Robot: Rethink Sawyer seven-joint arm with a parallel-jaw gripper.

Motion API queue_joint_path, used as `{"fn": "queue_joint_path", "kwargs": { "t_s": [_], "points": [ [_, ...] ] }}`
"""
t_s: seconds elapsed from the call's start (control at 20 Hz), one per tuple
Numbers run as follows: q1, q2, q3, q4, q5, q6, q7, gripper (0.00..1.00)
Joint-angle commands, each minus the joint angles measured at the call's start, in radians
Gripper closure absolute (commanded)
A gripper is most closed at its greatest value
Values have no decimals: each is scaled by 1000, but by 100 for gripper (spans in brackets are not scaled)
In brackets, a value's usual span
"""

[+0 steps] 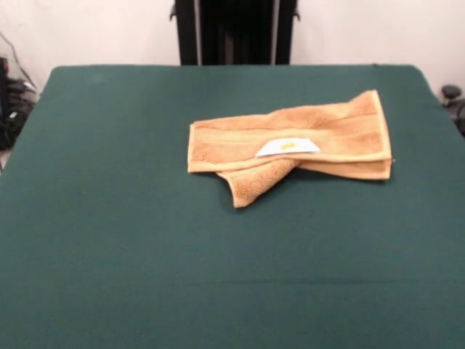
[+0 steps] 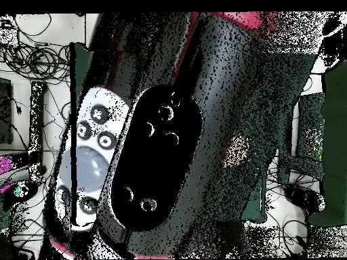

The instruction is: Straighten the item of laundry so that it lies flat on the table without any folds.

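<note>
Although the arm [image 2: 169, 128] fills almost the whole overhead view, its dark casing and a pale panel of round buttons [image 2: 91, 159] blocking the table beneath, the gripper itself shows in neither view, so I cannot tell whether it is spread or pressed together. From across the table only the black pedestal column [image 1: 234, 30] appears, at twelve o'clock, behind the table's edge.

Out from there, the towel [image 1: 290, 145] lies on the green table [image 1: 109, 240] a little toward two o'clock of the table's middle, well apart from every edge. It is not flat: it is folded over on itself into a long band running from nine o'clock to three o'clock, with the end at three o'clock fanning wider and rising toward one o'clock. A loose corner pokes out from under the fold toward seven o'clock. The white care label [image 1: 288, 147], with yellow print, lies on top of the fold near its middle. Nothing touches the towel.

Cables [image 2: 34, 54] lie tangled at the overhead view's ten o'clock corner.
</note>
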Motion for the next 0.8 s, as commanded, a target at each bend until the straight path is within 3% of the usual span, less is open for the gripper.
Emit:
{"fn": "queue_joint_path", "kwargs": {
  "t_s": [0.05,0.4,0.8],
  "points": [
    [-51,-322,-194,-79,316,245,-421,0],
    [-66,-333,-211,-79,319,236,-572,0],
    [-60,-358,-203,-93,131,138,-820,0]
  ]
}}
